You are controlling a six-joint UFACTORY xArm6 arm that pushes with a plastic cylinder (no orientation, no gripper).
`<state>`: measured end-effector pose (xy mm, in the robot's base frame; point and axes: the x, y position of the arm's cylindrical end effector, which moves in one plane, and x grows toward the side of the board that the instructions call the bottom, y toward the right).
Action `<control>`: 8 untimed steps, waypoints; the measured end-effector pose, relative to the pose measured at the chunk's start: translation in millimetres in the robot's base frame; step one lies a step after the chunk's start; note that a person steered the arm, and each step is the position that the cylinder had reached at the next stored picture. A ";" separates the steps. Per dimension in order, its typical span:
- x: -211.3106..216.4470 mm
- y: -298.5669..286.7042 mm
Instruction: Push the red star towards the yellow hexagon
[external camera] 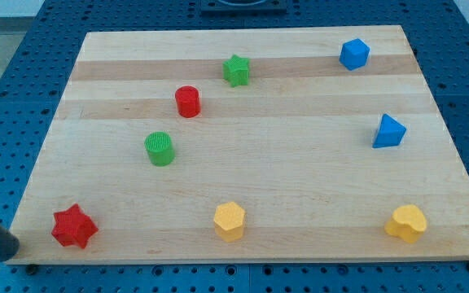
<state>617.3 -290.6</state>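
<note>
The bench [300,163] is pale, smooth, matt wood with banded grain. The red star [74,226] and yellow hexagon [230,220] look like ridged matt plastic. My tip [10,248] is dark, matt.

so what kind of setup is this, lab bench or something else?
Most likely a robotics lab bench. A wooden board lies on a blue perforated mounting table, the sort used for fixtures. Small coloured test blocks are scattered on it, such as the red star and yellow hexagon. My tip sits left of the star.

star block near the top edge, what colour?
Green. The green star shows clearly in the camera view, near the view's top, right of the red cylinder.
</note>
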 end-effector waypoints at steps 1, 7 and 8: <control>-1.7 6.4; -20.9 65.7; 0.7 0.2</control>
<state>618.0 -290.4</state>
